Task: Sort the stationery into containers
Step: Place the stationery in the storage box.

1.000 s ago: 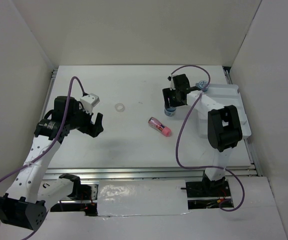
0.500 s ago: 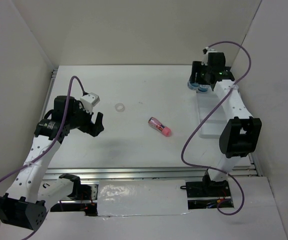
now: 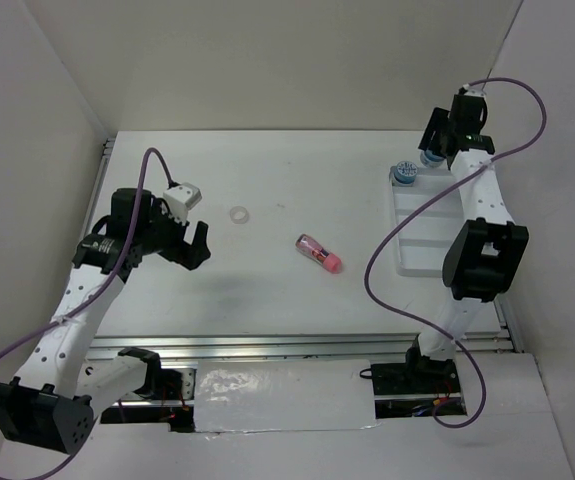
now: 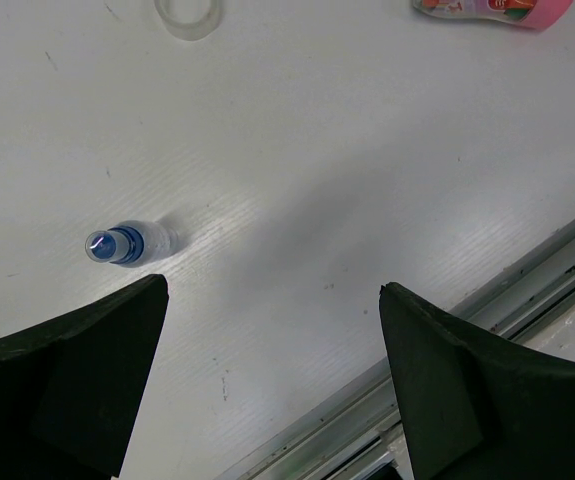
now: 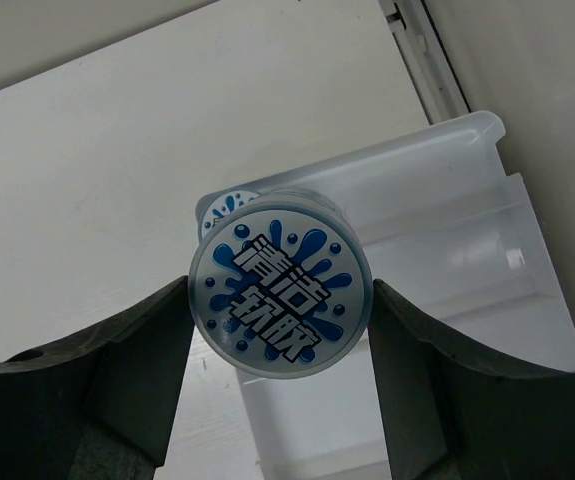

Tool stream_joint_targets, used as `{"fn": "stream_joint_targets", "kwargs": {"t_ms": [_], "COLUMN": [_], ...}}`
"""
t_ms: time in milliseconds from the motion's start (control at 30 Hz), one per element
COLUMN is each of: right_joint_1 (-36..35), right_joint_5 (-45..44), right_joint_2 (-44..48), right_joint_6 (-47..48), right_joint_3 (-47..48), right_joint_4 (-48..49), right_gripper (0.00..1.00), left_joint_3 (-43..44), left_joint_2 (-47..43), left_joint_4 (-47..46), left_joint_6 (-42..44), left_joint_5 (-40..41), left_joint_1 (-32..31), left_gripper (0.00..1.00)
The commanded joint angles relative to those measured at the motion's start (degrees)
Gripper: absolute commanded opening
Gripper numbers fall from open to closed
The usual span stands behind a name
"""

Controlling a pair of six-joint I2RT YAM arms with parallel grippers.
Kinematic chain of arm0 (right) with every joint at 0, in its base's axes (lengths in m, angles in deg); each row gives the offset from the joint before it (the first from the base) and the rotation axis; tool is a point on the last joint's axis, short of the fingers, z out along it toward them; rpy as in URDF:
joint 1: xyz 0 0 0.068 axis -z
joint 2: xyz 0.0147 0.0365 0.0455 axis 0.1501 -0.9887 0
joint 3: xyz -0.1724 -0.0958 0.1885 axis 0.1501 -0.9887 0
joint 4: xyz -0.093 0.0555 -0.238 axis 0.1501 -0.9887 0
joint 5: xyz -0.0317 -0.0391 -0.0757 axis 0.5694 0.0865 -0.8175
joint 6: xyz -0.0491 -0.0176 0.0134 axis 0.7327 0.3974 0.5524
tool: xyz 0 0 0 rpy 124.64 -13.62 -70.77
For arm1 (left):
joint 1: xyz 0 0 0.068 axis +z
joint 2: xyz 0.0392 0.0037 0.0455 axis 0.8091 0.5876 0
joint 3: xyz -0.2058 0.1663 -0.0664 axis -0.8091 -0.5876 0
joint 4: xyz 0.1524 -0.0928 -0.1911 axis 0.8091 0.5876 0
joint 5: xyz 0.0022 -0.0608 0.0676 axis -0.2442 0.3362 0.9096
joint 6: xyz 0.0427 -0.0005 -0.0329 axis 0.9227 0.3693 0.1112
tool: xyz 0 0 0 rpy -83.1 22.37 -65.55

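The jaws clamp a round blue pot (image 5: 280, 285) above the white tray (image 5: 472, 250).

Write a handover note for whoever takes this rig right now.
Left gripper: open, empty, hovering over the table near the tiny bottle.
Right gripper: shut on a blue pot, above the far end of the tray.
Done: the other blue pot sits in the tray's far-left corner.
To do: place the held pot, then the bottle, pink tube and ring, all on the table.

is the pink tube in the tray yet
No, the pink tube lies on the table, well left of the tray.
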Motion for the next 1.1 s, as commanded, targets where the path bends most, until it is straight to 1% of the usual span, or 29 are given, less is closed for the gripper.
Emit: {"fn": "stream_joint_targets", "kwargs": {"t_ms": [0, 100, 233, 467, 1067], "right_joint_1": [1.31, 2.28, 2.81, 3.77, 4.83], "right_joint_5": [-1.2, -0.14, -1.28, 0.04, 2.67], "right_joint_2": [-1.75, -4.39, -7.81, -12.56, -20.04], "right_joint_6": [-2.44, -3.33, -2.89, -3.32, -2.18], "right_joint_3": [4.19, 6.38, 8.4, 10.42, 13.95], "right_joint_4": [4.75, 4.66, 4.84, 4.92, 5.8], "right_gripper": [0.39, 0.39, 0.39, 0.39, 0.4], "left_joint_3": [-0.31, -0.14, -0.05, -1.81, -4.09], "left_joint_2": [0.36, 0.89, 0.89, 1.07, 1.68], "left_joint_4": [-2.68, -2.85, -2.68, -3.82, -4.7], "left_joint_6": [-0.48, -0.65, -0.48, -1.36, -2.15], "left_joint_5": [-1.71, -1.63, -1.36, -1.63, -3.03], "left_joint_1": [0.29, 0.29, 0.2, 0.38, 1.78], "left_gripper": [0.99, 0.99, 0.99, 0.99, 0.99]}}
